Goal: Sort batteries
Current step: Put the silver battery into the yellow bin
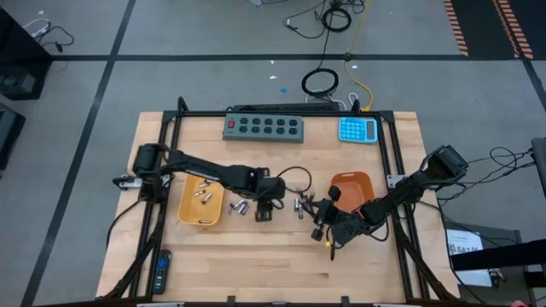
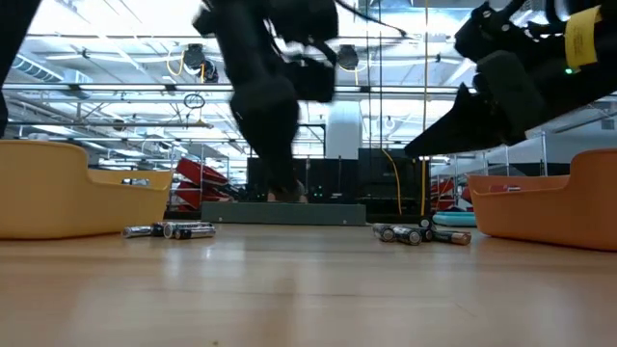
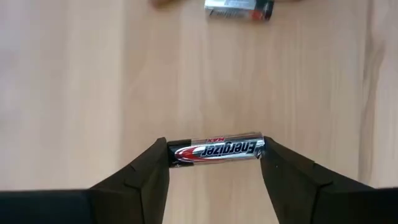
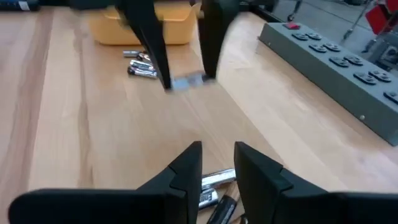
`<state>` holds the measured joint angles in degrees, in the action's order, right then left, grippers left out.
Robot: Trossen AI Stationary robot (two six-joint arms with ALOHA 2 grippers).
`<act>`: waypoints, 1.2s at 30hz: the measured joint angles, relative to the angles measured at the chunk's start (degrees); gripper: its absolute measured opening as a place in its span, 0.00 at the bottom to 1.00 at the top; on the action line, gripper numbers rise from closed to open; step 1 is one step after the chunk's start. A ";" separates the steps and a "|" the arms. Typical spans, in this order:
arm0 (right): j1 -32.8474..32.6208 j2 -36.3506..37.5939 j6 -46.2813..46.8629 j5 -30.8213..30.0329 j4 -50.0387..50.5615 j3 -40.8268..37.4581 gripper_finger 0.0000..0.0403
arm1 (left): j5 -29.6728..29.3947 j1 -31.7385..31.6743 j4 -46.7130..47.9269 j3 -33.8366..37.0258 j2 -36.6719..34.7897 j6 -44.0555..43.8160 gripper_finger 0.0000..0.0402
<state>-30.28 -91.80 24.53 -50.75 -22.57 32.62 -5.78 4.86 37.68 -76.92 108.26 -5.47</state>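
Observation:
My left gripper (image 1: 268, 207) stands between the yellow tray (image 1: 183, 213) and the orange tray (image 1: 351, 182), shut on a silvery battery (image 3: 217, 149). It also shows in the right wrist view (image 4: 186, 81). Several batteries lie in the yellow tray (image 1: 203, 194). Loose batteries lie on the wood beside it (image 1: 239, 207) and nearer the middle (image 1: 300, 205). My right gripper (image 4: 217, 163) hangs just above the middle group of batteries (image 4: 214, 182), its fingers a narrow gap apart and holding nothing. My left gripper pinches the silvery battery by its two ends (image 3: 260, 147), one finger on each end, only at the fingertips. The fingers come from above, pointing down. The battery lies level along the gap, lifted clear of the table.
A grey power strip (image 1: 264, 126) and a blue calculator (image 1: 358, 130) lie at the table's far edge. A black remote (image 1: 162, 269) lies near the front left corner. Another battery (image 3: 239, 9) lies just beyond the left gripper. Bare wood lies along the near side.

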 joint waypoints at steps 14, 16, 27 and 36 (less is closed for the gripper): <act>-2.01 0.07 1.79 2.94 0.58 0.07 0.21 | -8.32 3.63 16.04 18.24 -20.66 -18.93 0.54; -2.31 0.07 1.88 2.88 0.61 0.07 0.21 | -8.28 3.63 16.03 22.11 -23.10 -21.59 0.54; -2.45 0.07 3.12 2.81 1.25 0.07 0.21 | -4.72 2.58 15.37 34.52 -31.47 -26.93 0.54; -2.43 0.07 3.32 2.81 1.73 0.07 0.21 | -4.50 2.66 15.09 37.51 -31.51 -29.78 0.54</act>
<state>-32.71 -91.72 27.86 -47.94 -20.84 32.69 -10.28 7.53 52.77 -39.42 76.75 -35.25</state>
